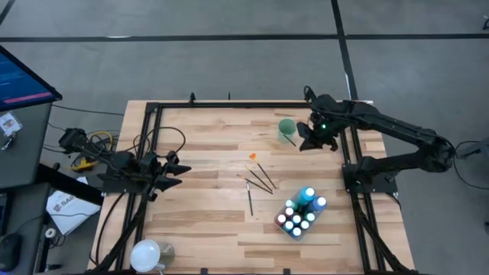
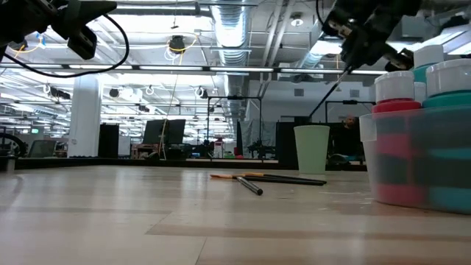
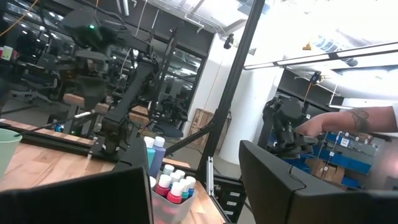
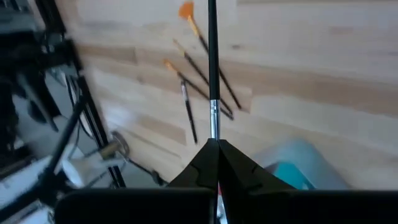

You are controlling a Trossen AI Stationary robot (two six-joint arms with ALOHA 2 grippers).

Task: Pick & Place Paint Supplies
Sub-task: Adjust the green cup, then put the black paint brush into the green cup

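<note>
Several thin dark paintbrushes (image 1: 260,179) lie flat mid-table, also in the low view (image 2: 257,179) and the right wrist view (image 4: 199,81). Small paint bottles stand in a clear tub (image 1: 302,212) near the table's right near side (image 2: 419,147) (image 3: 171,186). A pale green cup (image 1: 286,127) stands upright toward the far right (image 2: 311,149). My right gripper (image 1: 306,137) hovers beside the cup, shut on one paintbrush. My left gripper (image 1: 177,169) waits open at the table's left edge (image 3: 196,168). My right gripper (image 4: 213,144) pinches one paintbrush between its two fingers, at the bristle end, with the silver ferrule (image 4: 213,121) just beyond the fingertips. The fingers lie along it and the dark handle (image 4: 211,50) points away from them. Lifted clear, the brush (image 2: 327,96) slants down toward the cup's rim; whether it touches the cup, I cannot tell.
Black frame rails (image 1: 350,164) run along the table's left, right and far sides. A white round object (image 1: 145,252) sits at the near left corner. A person's arm (image 3: 348,121) shows in the room beyond the table. Bare wood lies between the brushes and my left gripper.
</note>
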